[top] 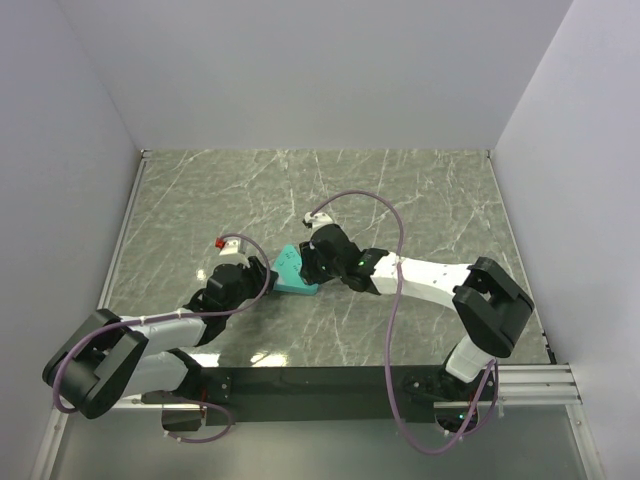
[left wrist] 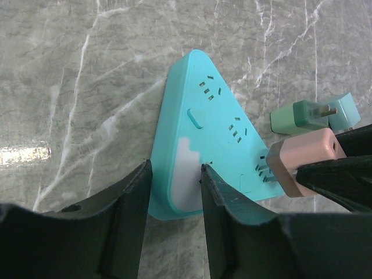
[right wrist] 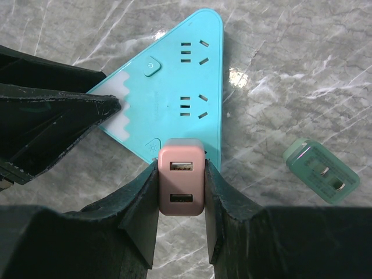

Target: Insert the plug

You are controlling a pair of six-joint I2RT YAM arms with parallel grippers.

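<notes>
Nearest the arm bases, the left tool (left wrist: 174,174) reaches to the teal triangular power strip (left wrist: 203,133), which lies flat on the marble tabletop (top: 400,190). Its fingers (left wrist: 136,192) are partly spread and stand around the strip's white-patched corner, one over its top face and one beside its side.

From the strip's other side comes the right tool (right wrist: 181,168). It is pressed onto the pink plug (right wrist: 181,181), pinching the plug's two flat sides, with the face carrying the two USB ports turned towards the wrist camera. The plug stands at the strip's edge. Its front end meets the strip's top face at the socket group closest to the right tool. Whether the prongs sit in the slots cannot be told.

The strip's other two socket groups and its round button lie uncovered beyond the plug.

Apart from the strip, on the right tool's side, a green plug (right wrist: 321,171) lies on its back with its prongs up.

Farther off, past the strip on the left tool's side, a small red object (top: 221,243) sits at the end of the left arm's cable (top: 258,262).
</notes>
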